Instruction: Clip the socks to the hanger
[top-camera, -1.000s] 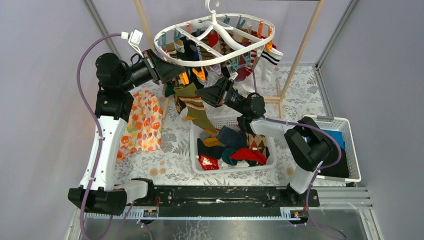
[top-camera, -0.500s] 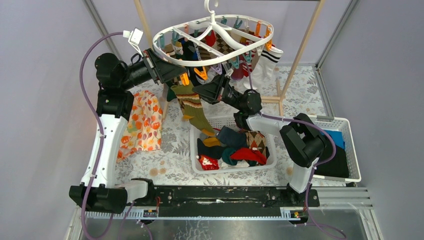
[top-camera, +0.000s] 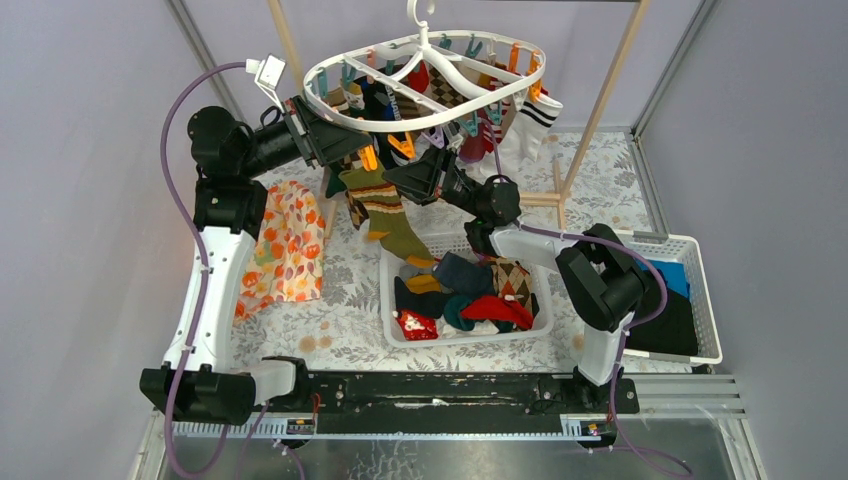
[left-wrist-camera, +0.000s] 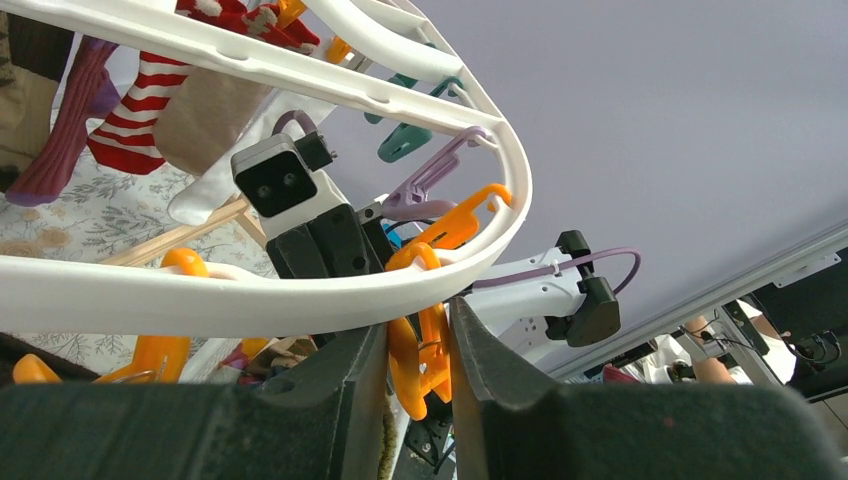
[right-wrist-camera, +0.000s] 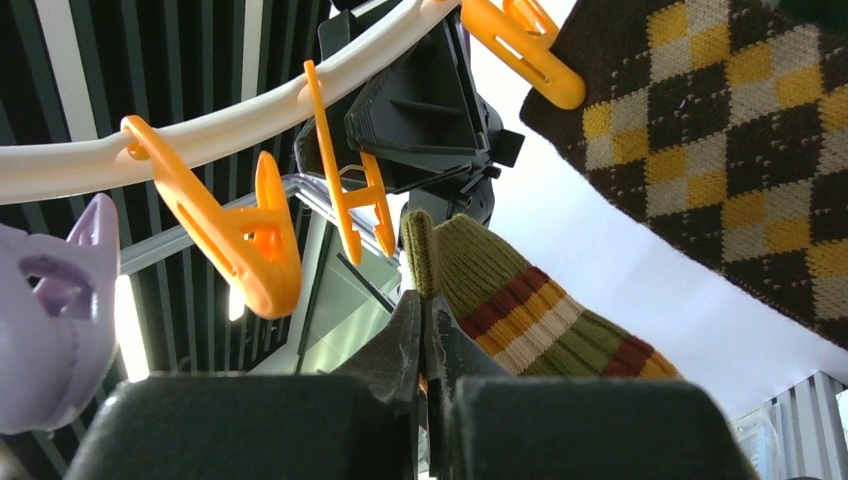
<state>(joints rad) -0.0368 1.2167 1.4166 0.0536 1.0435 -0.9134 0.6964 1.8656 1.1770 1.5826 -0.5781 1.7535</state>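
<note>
The left arm rises from its base and bends right, its left claw (left-wrist-camera: 415, 335) clenched on an orange plastic clip (left-wrist-camera: 428, 362) under the near rim of the white oval plastic hanger (top-camera: 332, 106). The right arm stretches up and left over the white plastic basket (top-camera: 386, 300). Its right claw (right-wrist-camera: 425, 322) grips the cuff of an olive-green sock with red and yellow stripes (right-wrist-camera: 505, 300), just beside that clip. The two claws nearly meet beneath the rim. Bare worktop (top-camera: 345, 290) lies between the basket and the orange floral cloth (top-camera: 290, 245).
</note>
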